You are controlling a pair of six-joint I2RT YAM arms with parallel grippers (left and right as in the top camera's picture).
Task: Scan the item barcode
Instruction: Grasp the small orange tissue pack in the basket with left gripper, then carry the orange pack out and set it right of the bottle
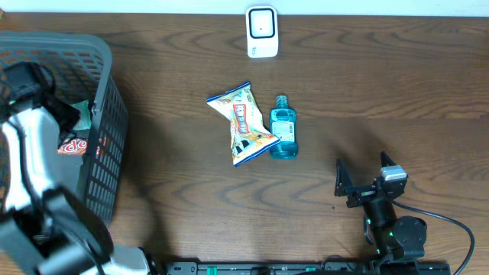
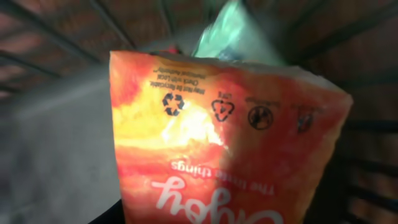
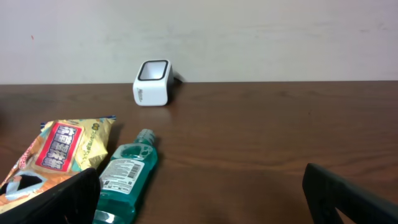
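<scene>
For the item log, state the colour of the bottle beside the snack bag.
Translucent teal; the bottle shows best in the right wrist view.

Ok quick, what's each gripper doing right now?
Left gripper: in the basket, against an orange snack bag; grip cannot be told.
Right gripper: open, holding nothing.

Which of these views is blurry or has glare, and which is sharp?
Left wrist view: the orange snack bag sits too close, soft, with a glare patch; basket bars behind are blurred. Right wrist view: scanner and mouthwash bottle are sharp. Overhead view: evenly lit.
</scene>
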